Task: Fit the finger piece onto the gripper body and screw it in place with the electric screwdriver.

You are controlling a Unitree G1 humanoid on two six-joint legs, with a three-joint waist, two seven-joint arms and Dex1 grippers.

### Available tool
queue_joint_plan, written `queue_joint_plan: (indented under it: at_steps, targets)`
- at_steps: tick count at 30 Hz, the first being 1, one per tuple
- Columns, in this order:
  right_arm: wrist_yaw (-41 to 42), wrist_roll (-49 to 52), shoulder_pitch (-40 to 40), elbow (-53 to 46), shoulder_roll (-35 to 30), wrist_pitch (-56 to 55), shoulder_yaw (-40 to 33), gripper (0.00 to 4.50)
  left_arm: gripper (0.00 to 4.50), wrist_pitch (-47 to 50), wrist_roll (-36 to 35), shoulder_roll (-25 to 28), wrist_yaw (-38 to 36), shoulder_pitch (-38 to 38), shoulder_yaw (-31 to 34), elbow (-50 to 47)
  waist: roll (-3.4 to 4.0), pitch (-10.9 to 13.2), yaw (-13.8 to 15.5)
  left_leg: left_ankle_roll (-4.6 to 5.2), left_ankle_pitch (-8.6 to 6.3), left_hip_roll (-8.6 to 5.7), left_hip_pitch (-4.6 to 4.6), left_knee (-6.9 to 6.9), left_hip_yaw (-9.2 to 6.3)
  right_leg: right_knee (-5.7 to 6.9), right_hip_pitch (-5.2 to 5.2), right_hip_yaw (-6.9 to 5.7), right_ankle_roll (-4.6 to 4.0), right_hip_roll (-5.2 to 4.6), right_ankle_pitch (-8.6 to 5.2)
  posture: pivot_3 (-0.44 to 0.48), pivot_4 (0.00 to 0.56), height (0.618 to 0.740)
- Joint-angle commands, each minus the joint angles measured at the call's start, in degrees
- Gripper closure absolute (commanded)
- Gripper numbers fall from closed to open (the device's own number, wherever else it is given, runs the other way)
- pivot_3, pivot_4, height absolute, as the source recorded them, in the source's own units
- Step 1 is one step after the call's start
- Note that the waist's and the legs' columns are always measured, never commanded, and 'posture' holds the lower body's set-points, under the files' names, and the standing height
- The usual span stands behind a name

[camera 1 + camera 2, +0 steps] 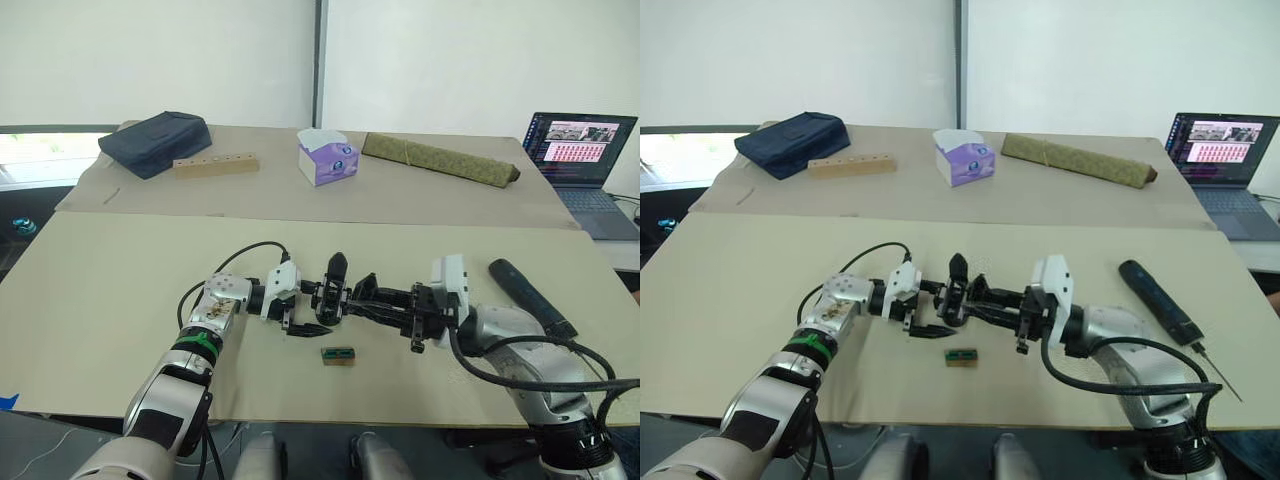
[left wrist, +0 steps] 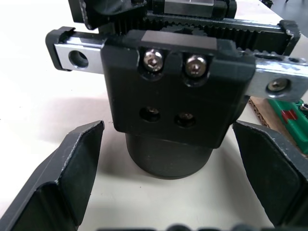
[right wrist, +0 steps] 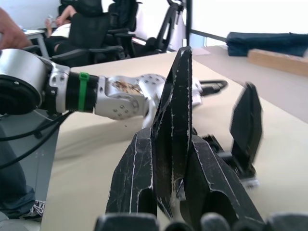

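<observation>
The right end effector point(image 3: 175, 192) is pinching the finger piece point(image 3: 174, 120) between its two black fingers, holding it upright just beside the gripper body point(image 1: 962, 296). The left end effector point(image 2: 168, 178) is sitting with its fingers spread on either side of that body's black bracket, not touching it. The body is held up above the counter point(image 1: 750, 300), with a small green block point(image 1: 960, 356) near it. The electric screwdriver point(image 1: 1158, 301) is lying well apart, off to the right.

beige table point(image 1: 120, 300), electric screwdriver point(image 1: 530, 297), green block point(image 1: 338, 355)
</observation>
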Motion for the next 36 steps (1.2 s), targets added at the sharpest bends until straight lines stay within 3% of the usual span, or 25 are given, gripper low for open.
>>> queue_joint_plan:
  at_steps: [1, 3, 11, 36]
  targets:
    - [0.65, -0.64, -2.84, -0.21, 1.33, -1.61, 1.3, 4.1, 1.34, -1.26, 2.03, -0.63, 1.28, -0.43, -1.09, 1.29, 0.01, 0.0, 0.07, 0.0, 0.0, 0.0, 0.01, 0.0, 0.0, 0.0, 0.0, 0.0, 0.0, 0.0, 0.0, 0.0, 0.15, 0.74]
    - [1.2, -1.56, -4.07, 0.97, 2.19, -2.37, 2.56, 4.1, 2.21, -1.78, 2.69, -0.63, 1.91, -0.4, -1.24, 1.63, 0.0, -0.01, 0.13, 0.0, 0.0, 0.0, 0.04, 0.0, 0.0, -0.01, 0.04, 0.0, 0.0, 0.0, 0.0, 0.0, 0.15, 0.74]
    - [4.49, -7.08, -8.05, 8.83, 5.71, -7.61, 7.65, 4.1, 2.23, -1.7, 3.51, -0.58, 2.7, 0.74, -1.92, 1.01, 0.01, -0.03, 0.31, 0.0, 0.0, -0.01, 0.11, 0.02, 0.01, 0.01, 0.1, 0.0, 0.0, -0.01, 0.0, 0.0, 0.15, 0.74]
    - [5.57, -14.49, -9.88, 19.88, 7.78, -12.65, 8.47, 4.1, 2.23, 1.01, 3.41, 0.13, 2.3, 3.04, -2.71, -1.96, 0.05, -0.08, 0.17, 0.0, 0.0, -0.01, 0.22, 0.0, 0.03, 0.06, 0.15, 0.01, -0.01, 0.0, 0.0, 0.0, 0.15, 0.74]
